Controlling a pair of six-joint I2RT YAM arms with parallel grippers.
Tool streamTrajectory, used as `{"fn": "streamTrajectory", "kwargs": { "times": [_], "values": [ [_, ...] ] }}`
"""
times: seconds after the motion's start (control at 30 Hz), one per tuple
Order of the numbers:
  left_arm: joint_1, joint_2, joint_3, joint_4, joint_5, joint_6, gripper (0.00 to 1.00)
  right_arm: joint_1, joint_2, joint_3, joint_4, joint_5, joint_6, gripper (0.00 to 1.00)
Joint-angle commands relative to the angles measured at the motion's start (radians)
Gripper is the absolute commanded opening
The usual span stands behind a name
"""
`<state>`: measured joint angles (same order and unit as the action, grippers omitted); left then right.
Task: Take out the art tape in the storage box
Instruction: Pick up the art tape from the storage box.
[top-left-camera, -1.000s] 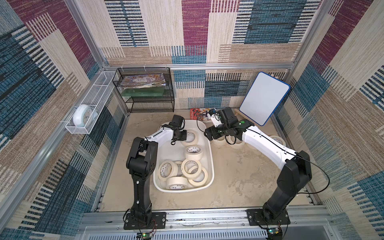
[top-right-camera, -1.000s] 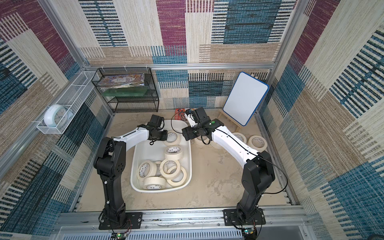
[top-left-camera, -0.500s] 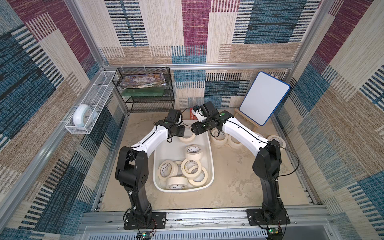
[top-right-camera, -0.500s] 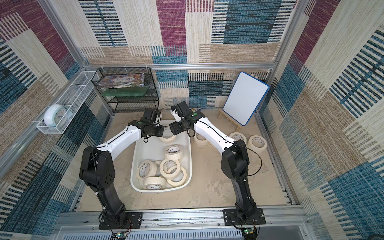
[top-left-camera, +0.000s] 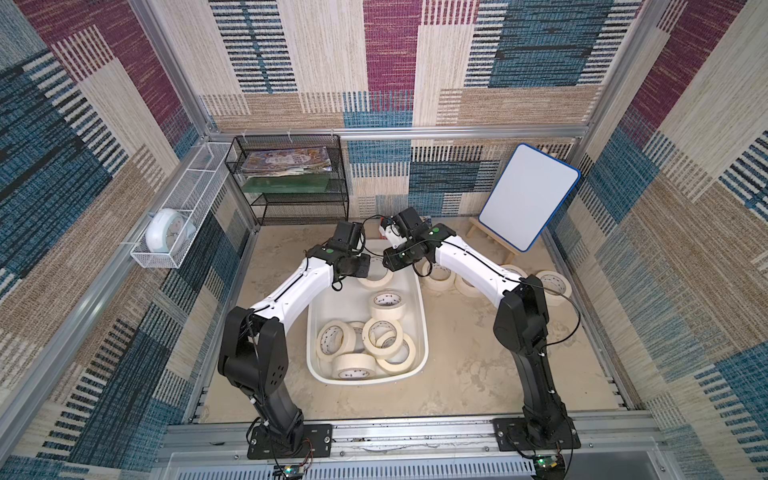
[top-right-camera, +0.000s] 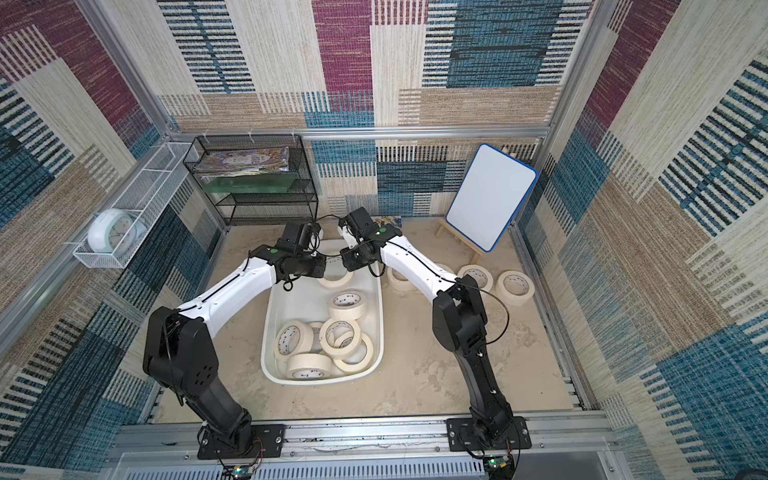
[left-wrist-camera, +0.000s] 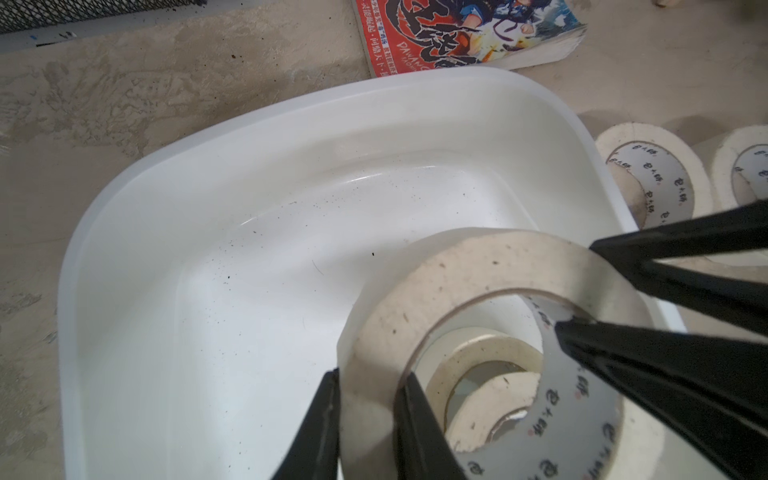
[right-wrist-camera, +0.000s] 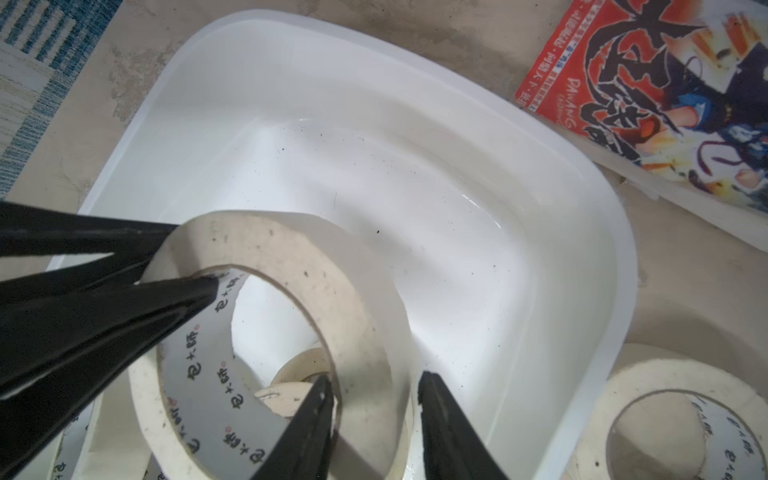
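The white storage box (top-left-camera: 422, 316) (top-right-camera: 379, 316) lies mid-table, with several cream art tape rolls (top-left-camera: 374, 336) piled in its near half. Over its far end one roll (top-left-camera: 376, 277) (top-right-camera: 334, 279) (left-wrist-camera: 478, 266) (right-wrist-camera: 291, 257) hangs tilted above the box floor. My left gripper (top-left-camera: 365, 266) (top-right-camera: 322, 270) (left-wrist-camera: 370, 376) is shut on that roll's wall, one finger inside the core and one outside. My right gripper (top-left-camera: 388, 259) (top-right-camera: 345, 259) (right-wrist-camera: 374, 378) pinches the opposite side of the same ring in the same way. The far part of the box (left-wrist-camera: 249, 124) (right-wrist-camera: 582, 166) is bare.
Several more tape rolls (top-left-camera: 552, 286) (top-right-camera: 515, 286) lie on the table right of the box. A red comic book (left-wrist-camera: 457, 37) (right-wrist-camera: 665, 104) lies just behind the box. A black wire rack (top-left-camera: 299, 183), a whiteboard on an easel (top-left-camera: 528, 199) and a wall basket with a clock (top-left-camera: 166, 232) stand around.
My right arm swung left from the rolls on the table to the far end of the box and closed its jaws on the roll. The left gripper kept its hold and lifted the roll.
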<state>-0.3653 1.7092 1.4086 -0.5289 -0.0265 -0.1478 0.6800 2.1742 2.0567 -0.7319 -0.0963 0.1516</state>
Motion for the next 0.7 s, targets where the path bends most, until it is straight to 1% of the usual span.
{"fn": "streamTrajectory", "kwargs": {
  "times": [0.0,0.03,0.07,0.1,0.2,0.23,0.27,0.33,0.37,0.4,0.47,0.5,0.6,0.67],
  "values": [
    [-0.003,-0.027,-0.021,0.068,0.036,-0.027,0.19,0.0,0.007,-0.003,0.01,0.007,0.015,0.19],
    [-0.003,-0.031,-0.03,0.08,0.045,-0.033,0.2,0.0,0.006,-0.004,0.009,0.01,0.014,0.12],
    [-0.003,-0.036,-0.037,0.088,0.055,-0.039,0.21,0.0,0.003,-0.003,0.006,0.015,0.013,0.0],
    [-0.002,-0.039,-0.039,0.093,0.063,-0.04,0.23,0.0,0.0,-0.004,0.005,0.024,0.012,0.0],
    [-0.003,-0.06,-0.062,0.121,0.093,-0.036,0.39,-0.001,-0.009,-0.001,-0.008,0.05,0.005,0.0],
    [-0.003,-0.078,-0.081,0.148,0.114,-0.034,0.43,-0.001,-0.012,0.0,-0.014,0.056,0.002,0.0],
    [-0.003,-0.099,-0.105,0.179,0.133,-0.035,0.49,-0.003,-0.015,-0.001,-0.017,0.059,0.0,0.0],
    [-0.002,-0.135,-0.131,0.206,0.156,-0.038,0.72,-0.005,-0.024,-0.003,-0.023,0.061,0.0,0.0],
    [-0.003,-0.152,-0.142,0.206,0.161,-0.038,0.8,-0.006,-0.031,-0.003,-0.027,0.063,-0.001,0.0],
    [-0.003,-0.168,-0.147,0.2,0.161,-0.033,0.85,-0.006,-0.038,-0.003,-0.033,0.064,-0.002,0.0],
    [-0.003,-0.21,-0.159,0.175,0.142,-0.025,0.9,-0.009,-0.065,-0.017,-0.035,0.074,-0.001,0.0],
    [-0.003,-0.228,-0.166,0.163,0.125,-0.023,0.91,-0.01,-0.079,-0.026,-0.037,0.083,-0.004,0.0],
    [-0.002,-0.299,-0.195,0.127,0.084,-0.011,0.91,-0.023,-0.139,-0.069,-0.057,0.12,-0.006,0.0],
    [-0.001,-0.343,-0.217,0.098,0.062,-0.012,0.9,-0.047,-0.201,-0.138,-0.063,0.135,0.004,0.0]
  ]
}}
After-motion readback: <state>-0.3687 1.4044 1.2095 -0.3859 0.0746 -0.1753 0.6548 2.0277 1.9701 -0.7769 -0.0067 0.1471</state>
